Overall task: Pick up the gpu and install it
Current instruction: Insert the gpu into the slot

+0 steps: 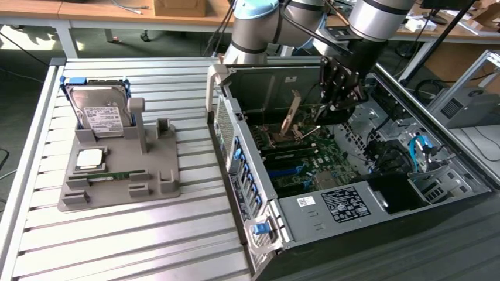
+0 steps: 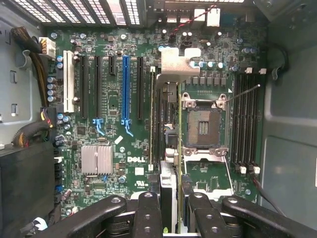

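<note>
The gpu (image 2: 167, 181) appears edge-on in the wrist view, a thin card running away from me, with its bent metal end bracket (image 2: 177, 63) at the far end. My gripper (image 2: 171, 201) is shut on it, one black finger (image 2: 147, 208) on each side. The card hangs over the green motherboard (image 2: 111, 171), between the row of black and blue expansion slots (image 2: 125, 84) and the bare processor socket (image 2: 204, 126). In the exterior view my gripper (image 1: 338, 105) reaches down into the open computer case (image 1: 312, 216), with the gpu (image 1: 292, 114) upright above the board.
Outside the case, a grey fixture (image 1: 160, 175) on the slatted table holds a silver hard drive (image 1: 98, 114), a processor chip (image 1: 88, 158) and a slim green memory stick (image 1: 109, 174). Cable bundles (image 2: 29, 131) and case walls (image 2: 290, 148) flank the board.
</note>
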{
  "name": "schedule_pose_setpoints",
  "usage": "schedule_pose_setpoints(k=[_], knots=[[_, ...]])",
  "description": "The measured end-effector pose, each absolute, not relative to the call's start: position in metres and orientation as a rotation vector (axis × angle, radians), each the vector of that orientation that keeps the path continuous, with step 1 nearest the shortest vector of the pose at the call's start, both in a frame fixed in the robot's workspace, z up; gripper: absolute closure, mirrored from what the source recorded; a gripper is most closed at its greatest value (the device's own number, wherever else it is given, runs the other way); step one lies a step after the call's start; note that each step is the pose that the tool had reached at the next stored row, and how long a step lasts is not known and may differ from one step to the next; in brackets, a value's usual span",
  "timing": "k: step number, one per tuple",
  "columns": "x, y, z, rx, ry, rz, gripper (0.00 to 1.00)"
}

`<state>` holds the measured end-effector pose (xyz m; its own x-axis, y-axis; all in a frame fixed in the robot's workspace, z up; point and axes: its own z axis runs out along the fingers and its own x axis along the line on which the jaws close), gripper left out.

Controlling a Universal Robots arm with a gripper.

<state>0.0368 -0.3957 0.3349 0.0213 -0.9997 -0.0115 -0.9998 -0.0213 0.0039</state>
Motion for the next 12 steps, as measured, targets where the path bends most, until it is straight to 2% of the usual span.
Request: schedule_pose_setpoints(k=[12], knots=[[0.0361, -0.3991, 0.3346, -2.241, 2.194, 0.017, 0.73]])
